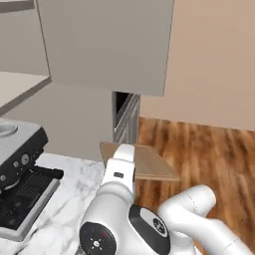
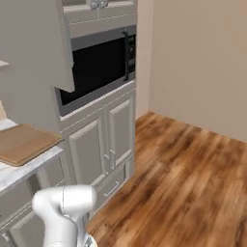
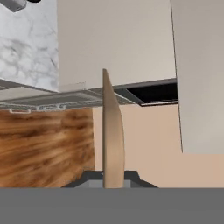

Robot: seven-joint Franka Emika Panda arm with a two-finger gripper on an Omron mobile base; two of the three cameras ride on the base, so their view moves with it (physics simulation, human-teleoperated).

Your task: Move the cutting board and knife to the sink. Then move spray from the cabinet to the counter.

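Gripper [image 3: 113,186] clenched on the cutting board [image 3: 113,135], gripped at one thin edge, board seen edge-on from the hand. Board is stiff and flat and probably light, so it may pivot in the pinch. It juts past the end of the counter [image 1: 74,184], apparently lifted off it; the cabinet [image 1: 107,45] hangs beyond.

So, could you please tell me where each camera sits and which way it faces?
Left base view: behind-left, looking over white arm at flat light-brown wooden cutting board jutting past white marble counter.
Right base view: behind-right, facing black microwave; arm at bottom.
Hand view: along shut gripper, which grips the board edge-on.
Both base views share board and counter.
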